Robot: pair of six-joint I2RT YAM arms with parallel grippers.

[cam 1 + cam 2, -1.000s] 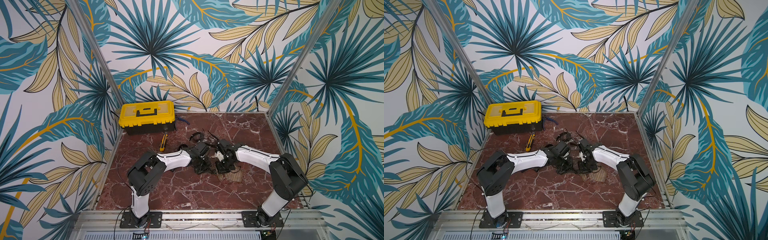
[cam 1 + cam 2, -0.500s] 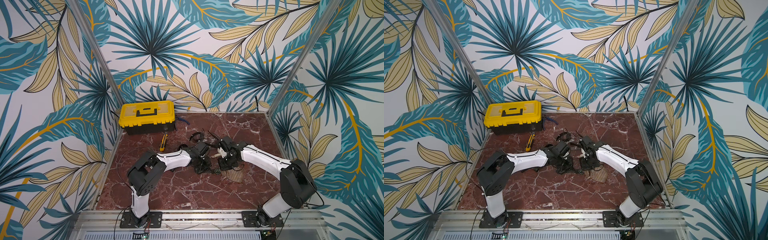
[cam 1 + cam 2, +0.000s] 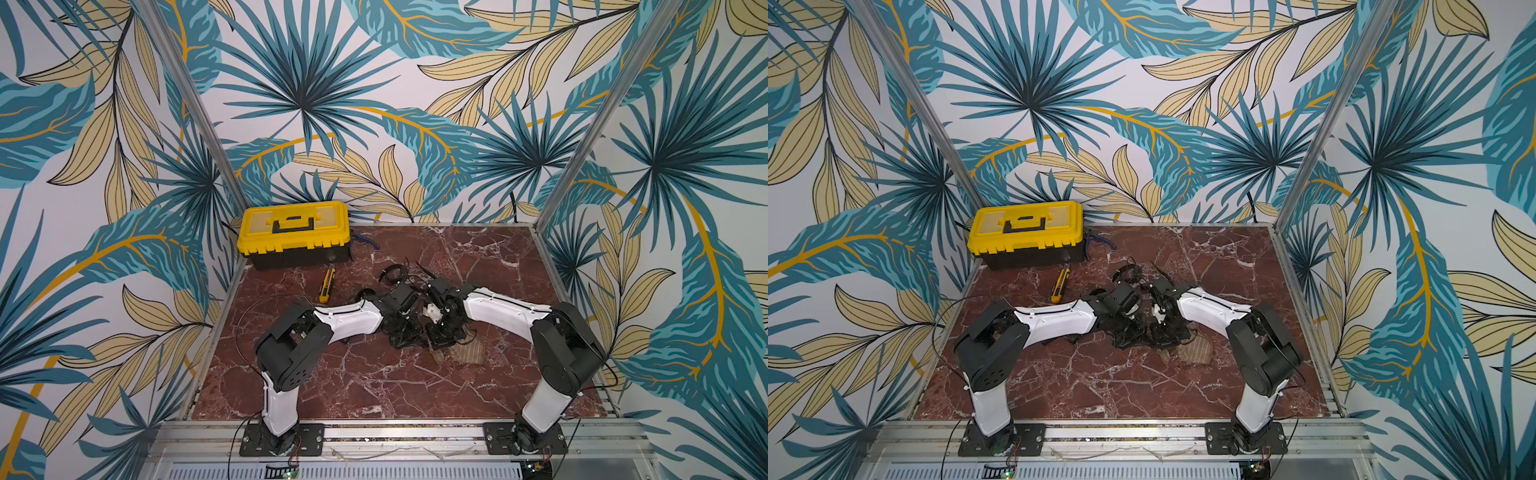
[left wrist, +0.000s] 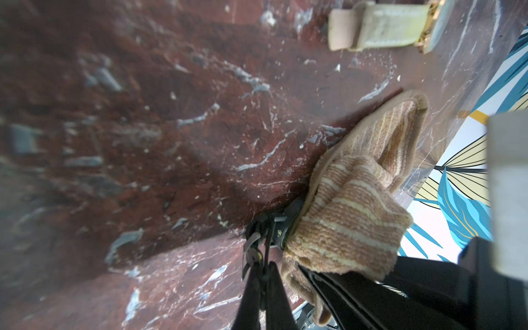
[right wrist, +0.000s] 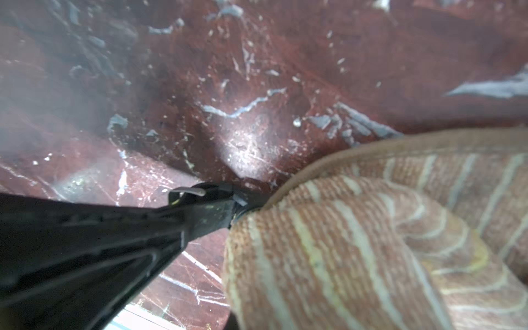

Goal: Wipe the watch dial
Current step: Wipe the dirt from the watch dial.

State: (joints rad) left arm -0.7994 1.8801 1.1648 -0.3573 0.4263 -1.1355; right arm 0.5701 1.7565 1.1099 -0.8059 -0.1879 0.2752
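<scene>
Striped ribbed cloth (image 4: pixel 351 211) bunched over blk watch (image 4: pixel 278 231).

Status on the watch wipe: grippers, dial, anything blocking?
Left gripper shut on black watch, by its strap. Right gripper shut on striped cloth, bunched over the dial; dial hidden. Beige-strap watch lies apart, not blocking.

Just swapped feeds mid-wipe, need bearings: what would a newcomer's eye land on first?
The yellow toolbox in the back left corner pops against the red marble table. Mid-table, a striped cloth is bunched against a black watch held by the left fingers.
</scene>
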